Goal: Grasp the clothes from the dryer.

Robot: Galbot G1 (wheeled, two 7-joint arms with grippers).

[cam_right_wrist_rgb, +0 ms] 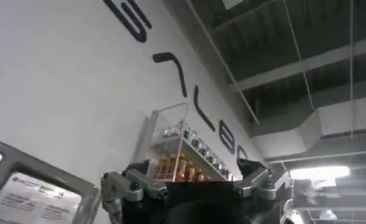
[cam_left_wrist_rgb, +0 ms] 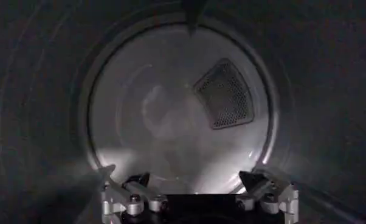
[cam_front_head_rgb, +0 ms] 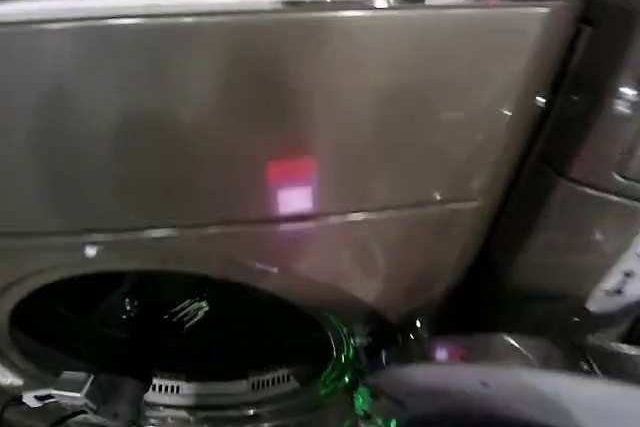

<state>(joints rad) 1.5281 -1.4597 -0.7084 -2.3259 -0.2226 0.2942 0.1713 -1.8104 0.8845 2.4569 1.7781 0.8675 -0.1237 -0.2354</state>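
Left gripper (cam_left_wrist_rgb: pixel 182 176): reached inside the dryer (cam_front_head_rgb: pixel 250 127) drum, fingers spread wide, nothing between them, aimed at the pale rear wall.
Mesh vent (cam_left_wrist_rgb: pixel 225 94): sat on that wall, beyond the fingertips.
Clothes: couldn't make them out in the dim drum.
Right gripper (cam_right_wrist_rgb: pixel 195 176): raised, pointed toward the ceiling, fingers apart and empty.

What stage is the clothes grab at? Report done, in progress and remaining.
Done: the dryer stands with its round opening exposed, and the left claw is inside the drum, facing the back wall.
In hand: nothing; its fingers are spread open.
Left: finding and grasping the clothes. The right claw points away at a wall.
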